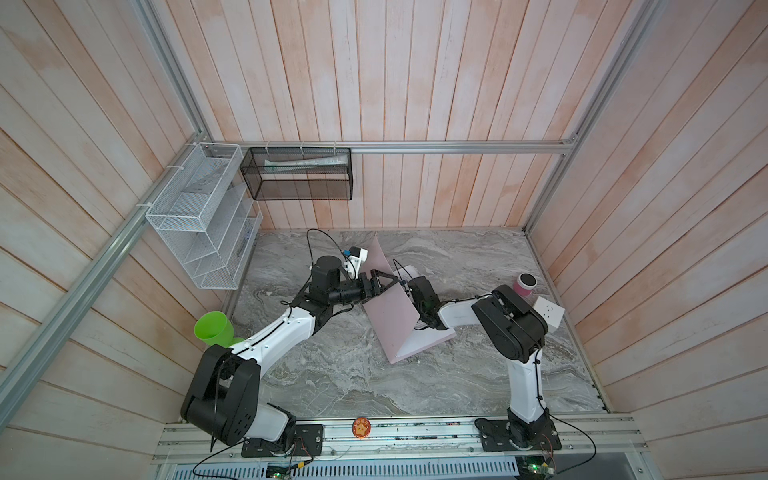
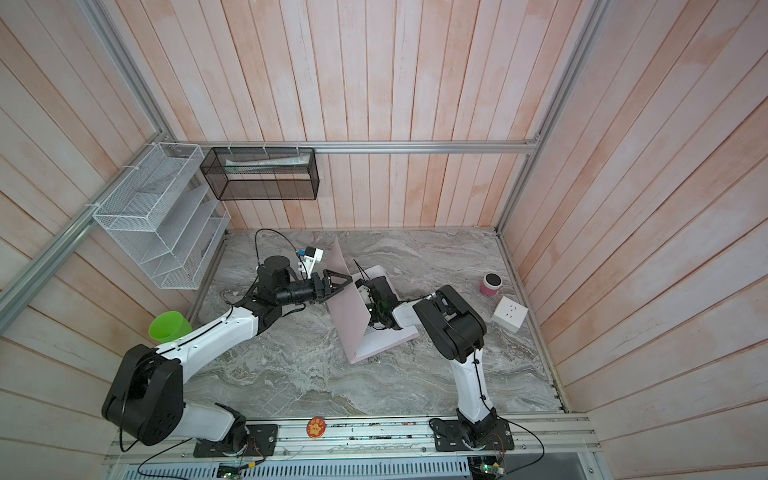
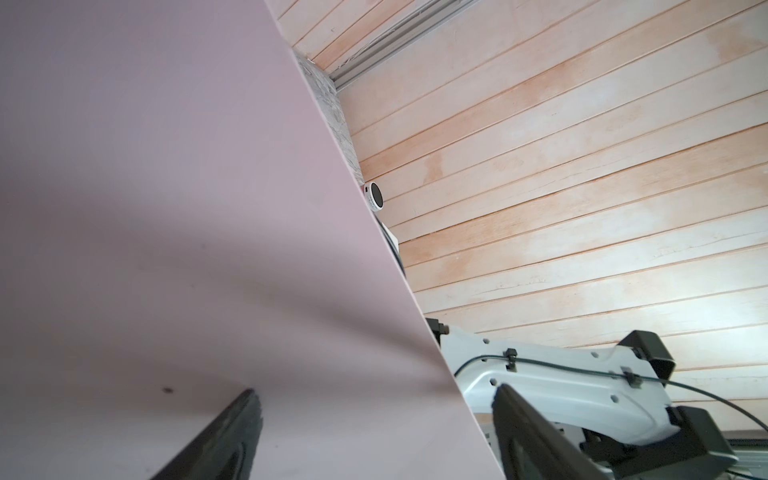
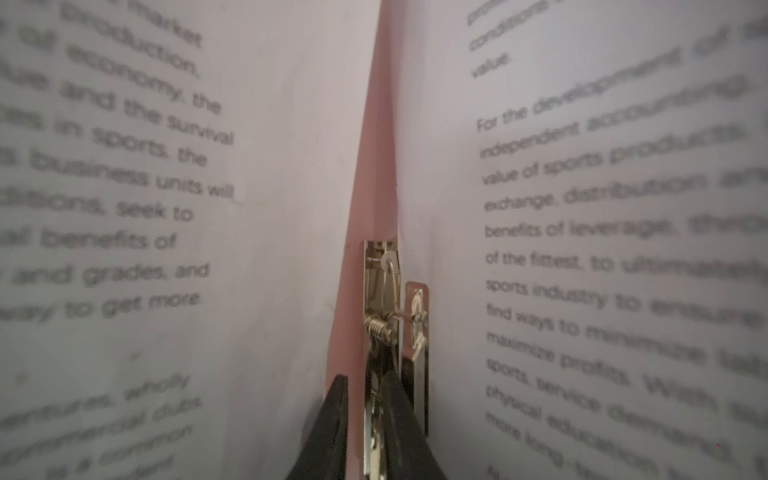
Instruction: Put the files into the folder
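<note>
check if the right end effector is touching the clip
Touching. The right wrist view shows the right end effector at the clip, fingers slightly apart, a gap visible beside the left one.

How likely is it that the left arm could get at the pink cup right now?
Probably not. The cup stands at the far right; the folder, its cover raised, and the right arm lie between, and the left pincer rests against that cover.

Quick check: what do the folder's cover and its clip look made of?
The folder: probably thin plastic or coated card, matte pale pink; the raised cover stands flat, unwrinkled. The clip: metal, shiny brassy finish, with glints and a coiled spring.
</note>
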